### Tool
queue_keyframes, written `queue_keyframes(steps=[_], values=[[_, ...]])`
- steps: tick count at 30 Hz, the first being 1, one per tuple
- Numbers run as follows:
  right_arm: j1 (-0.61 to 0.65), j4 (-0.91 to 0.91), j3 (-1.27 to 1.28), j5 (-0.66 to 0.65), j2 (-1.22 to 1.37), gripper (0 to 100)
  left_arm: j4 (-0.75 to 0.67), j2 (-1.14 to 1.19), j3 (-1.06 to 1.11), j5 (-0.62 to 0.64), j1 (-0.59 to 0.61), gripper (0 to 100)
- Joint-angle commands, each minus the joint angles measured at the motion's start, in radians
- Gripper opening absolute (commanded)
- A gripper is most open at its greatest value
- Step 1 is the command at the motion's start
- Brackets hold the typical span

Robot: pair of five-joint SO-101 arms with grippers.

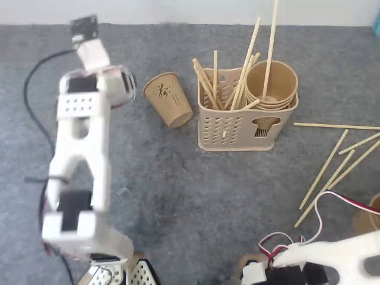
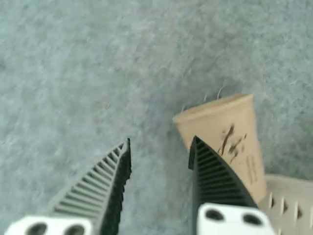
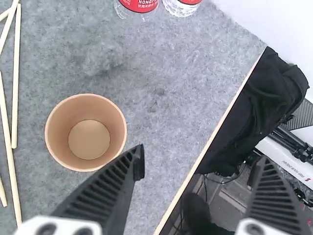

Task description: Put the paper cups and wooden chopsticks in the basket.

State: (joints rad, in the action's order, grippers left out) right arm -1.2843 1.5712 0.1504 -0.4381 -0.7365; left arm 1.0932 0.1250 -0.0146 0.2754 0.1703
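The left gripper [image 2: 161, 142], half open and empty, hangs over the mat [image 1: 178, 178] just beside a tipped cup [image 1: 168, 98] near the basket [image 1: 246, 127], which holds stacked cups [image 1: 284, 80] and chopsticks [image 1: 215, 77]. The right gripper [image 3: 201, 154], spread wide, hovers by an upright cup [image 3: 85, 132]. Loose chopsticks [image 1: 323, 170] lie near it, and bottles [image 3: 139, 5] stand beyond.

We are seeing bright, diffuse light falling on the grey surface [image 1: 178, 190]; the basket [image 1: 237, 133] and the lying cup [image 1: 169, 98] are casting only faint, soft-edged shadows; the upright cup [image 3: 85, 132] is lightly shading its inner wall.
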Motion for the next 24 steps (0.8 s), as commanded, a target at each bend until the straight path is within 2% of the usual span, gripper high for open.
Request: queue_keyframes(steps=[1, 10, 18, 22, 24], values=[[-0.005, 0.005, -0.012, -0.008, -0.038, 34.0, 0.064, 0.209, -0.372, -0.015, -0.041, 19], [0.004, -0.061, 0.158, -0.009, -0.045, 34.0, 0.222, 0.753, -1.036, -0.029, -0.098, 19], [0.004, -0.076, 0.189, -0.009, -0.045, 34.0, 0.525, 1.103, -1.626, -0.035, -0.144, 19], [-0.004, -0.074, 0.19, -0.011, -0.045, 34.0, 0.652, 1.135, -1.659, -0.035, -0.17, 18], [-0.004, -0.074, 0.19, -0.014, -0.045, 34.0, 0.666, 1.12, -1.65, -0.035, -0.169, 18]])
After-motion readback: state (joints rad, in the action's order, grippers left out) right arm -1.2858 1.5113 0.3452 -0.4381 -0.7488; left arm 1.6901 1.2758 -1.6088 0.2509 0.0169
